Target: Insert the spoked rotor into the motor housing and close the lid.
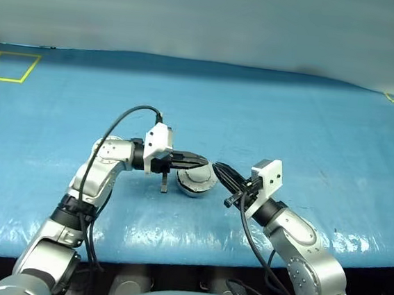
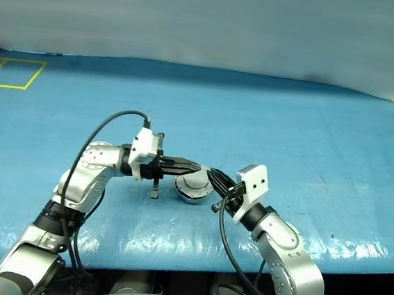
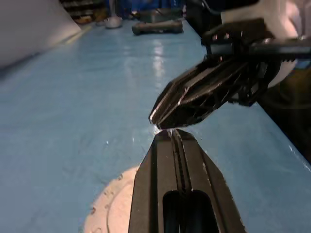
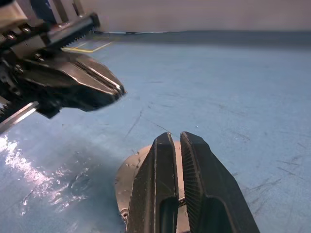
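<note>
In the head views the closed grey motor housing (image 1: 196, 179) lies flat on the blue bench (image 1: 311, 117), with the left gripper (image 1: 202, 161), jaws clenched on nothing, at its 12 o'clock, and the right gripper (image 1: 217, 167), jaws nearly shut and empty, at its 2 o'clock, both about equally near; in the wrist views each gripper hangs just above the round case.

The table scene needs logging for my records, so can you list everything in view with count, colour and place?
motor housing: one, grey, lid shut, on the table between the two grippers.
table: one, blue cover, spans the scene.
yellow tape marks: two, yellow, far left and far right table corners.
left gripper: one, black fingers shut, above the housing.
right gripper: one, black fingers shut, beside the housing.
</note>
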